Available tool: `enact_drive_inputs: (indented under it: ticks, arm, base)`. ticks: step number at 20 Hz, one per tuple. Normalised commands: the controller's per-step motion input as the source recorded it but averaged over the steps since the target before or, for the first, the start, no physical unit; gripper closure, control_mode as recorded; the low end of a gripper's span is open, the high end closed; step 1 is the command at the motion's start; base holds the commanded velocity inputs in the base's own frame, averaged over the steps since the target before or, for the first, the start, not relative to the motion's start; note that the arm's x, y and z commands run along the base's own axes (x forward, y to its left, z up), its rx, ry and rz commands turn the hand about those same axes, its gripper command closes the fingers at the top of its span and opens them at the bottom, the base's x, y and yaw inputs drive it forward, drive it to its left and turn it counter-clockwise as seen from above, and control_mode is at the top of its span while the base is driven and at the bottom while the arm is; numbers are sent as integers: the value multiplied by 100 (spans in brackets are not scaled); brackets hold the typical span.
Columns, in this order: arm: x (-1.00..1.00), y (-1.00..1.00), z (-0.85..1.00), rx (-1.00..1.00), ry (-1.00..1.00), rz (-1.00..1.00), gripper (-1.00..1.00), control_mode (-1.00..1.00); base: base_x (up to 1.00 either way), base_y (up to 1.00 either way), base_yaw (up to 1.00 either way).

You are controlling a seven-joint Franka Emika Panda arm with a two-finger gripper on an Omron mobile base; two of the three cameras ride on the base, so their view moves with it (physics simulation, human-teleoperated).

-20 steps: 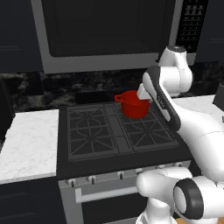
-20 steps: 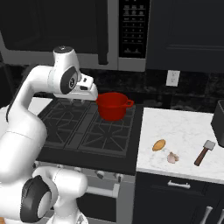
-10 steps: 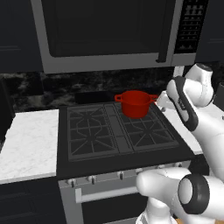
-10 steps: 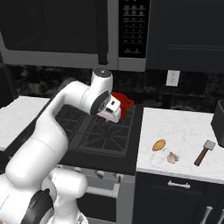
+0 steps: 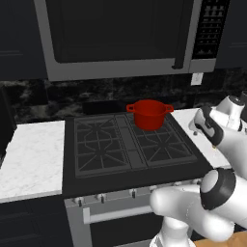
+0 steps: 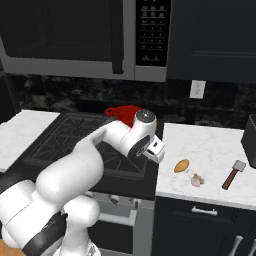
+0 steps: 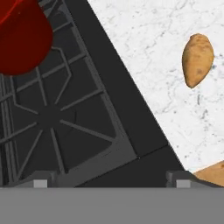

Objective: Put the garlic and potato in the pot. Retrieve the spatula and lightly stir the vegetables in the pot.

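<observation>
Over stove (image 6: 75,145) edge, pincer (image 7: 109,183) apparently spread.

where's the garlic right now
In the right base view, the garlic lies on the white counter right of the stove, between the potato and spatula.

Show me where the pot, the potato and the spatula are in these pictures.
pot (image 5: 148,116), left base view, on its red front wall.
potato (image 7: 197,59), hand view, on its middle.
spatula (image 6: 233,174), right base view, on its handle.

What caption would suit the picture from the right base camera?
White robot arm swings toward the white marble counter, where a brown potato, pale garlic bulb and wooden-handled spatula wait.
</observation>
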Motion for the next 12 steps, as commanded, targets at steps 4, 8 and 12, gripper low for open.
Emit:
enact_drive_inputs:
  ticks: [4,8,12]
  arm:
    - [10,-51,-1,6,5,-2,-100,-100]
    - [4,-67,0,0,16,-2,-100,-100]
    - [27,-69,-7,-7,23,-8,-100,-100]
  base:
    - [0,0,0]
    - [0,0,0]
    - [0,0,0]
